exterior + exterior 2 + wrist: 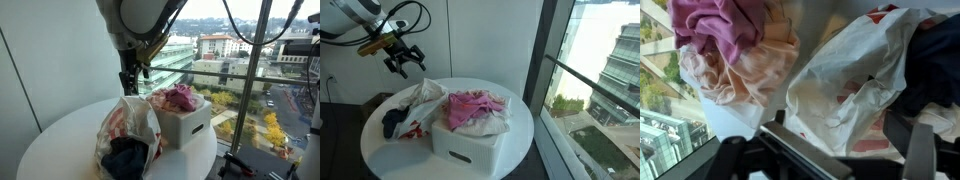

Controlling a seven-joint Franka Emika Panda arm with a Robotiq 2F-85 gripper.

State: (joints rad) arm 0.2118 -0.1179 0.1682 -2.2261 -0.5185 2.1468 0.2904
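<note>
A white plastic bag with red print (125, 125) (415, 100) (840, 80) lies on the round white table (60, 135) (520, 125). A dark blue garment (125, 160) (392, 123) (940, 50) spills from the bag's mouth. Beside it stands a white bin (185, 125) (465, 145) heaped with pink and cream clothes (180, 97) (475, 105) (720, 30). My gripper (130, 80) (403, 66) (840, 125) hangs open just above the bag's upper edge. Its fingers are spread wide and hold nothing.
A floor-to-ceiling window (590, 70) with a railing (250, 60) runs close along one side of the table. A plain wall (50, 50) stands behind it. The bin sits near the table's window-side edge.
</note>
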